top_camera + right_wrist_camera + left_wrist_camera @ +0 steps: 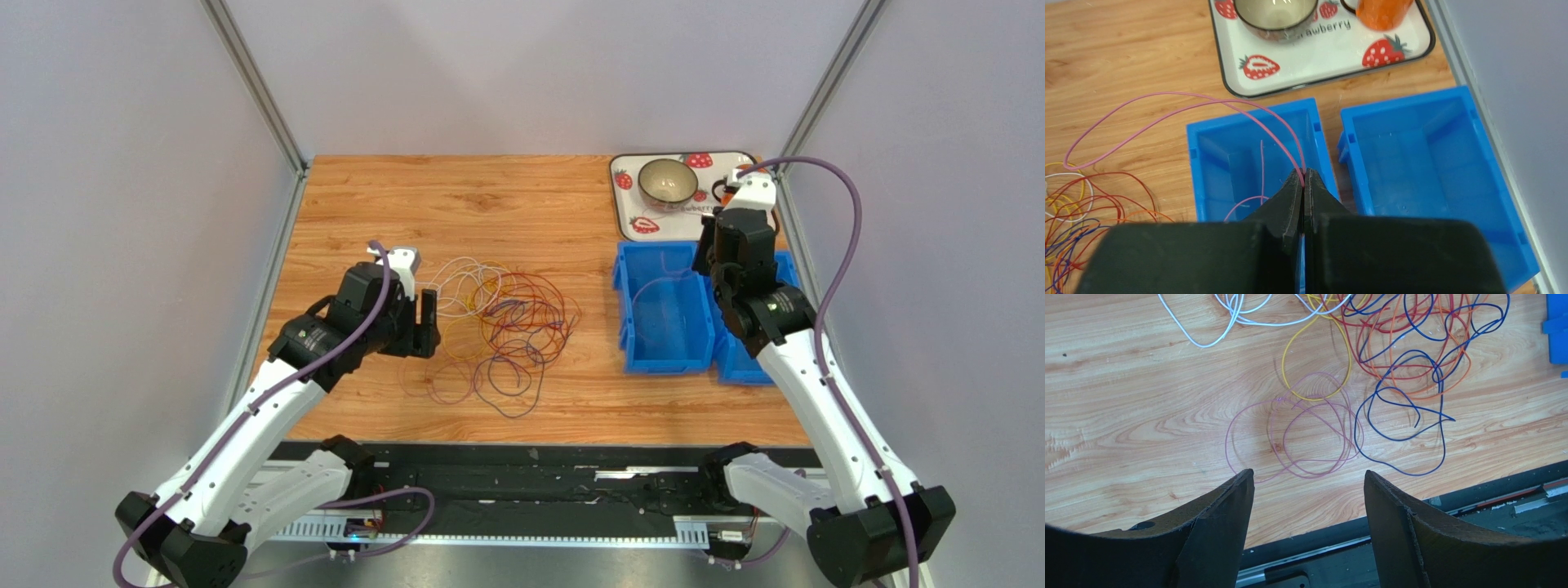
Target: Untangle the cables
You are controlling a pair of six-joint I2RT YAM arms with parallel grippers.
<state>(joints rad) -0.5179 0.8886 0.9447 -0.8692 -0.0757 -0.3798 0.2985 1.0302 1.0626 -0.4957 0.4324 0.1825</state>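
Two end effectors, one tangle. The cables (509, 325) lie in loose overlapping loops on the counter (368, 196), left of its middle and toward the near edge. In the heap are white (1223, 324), yellow (1315, 361), red-orange (1389, 343) and dark blue (1407, 416) strands. A pale purple loop (1303, 435) sits at the tangle's near-left side.

The left end effector (1309, 474) is spread wide with nothing between its fingers. It hovers just short of the pale purple loop, apart from it.

The right end effector (1303, 177) has its fingers pressed together, pinching a pink cable (1168, 94) at the tips above the left blue bin (1254, 119). From there the cable hangs in a free loop, clear of the tangle, and a loose bit hangs into that bin. A second blue bin (1413, 101) stands just beside it along the right edge. A strawberry tray (1321, 58) in the far right corner holds a bowl (1275, 15) and an orange cup (1379, 12).
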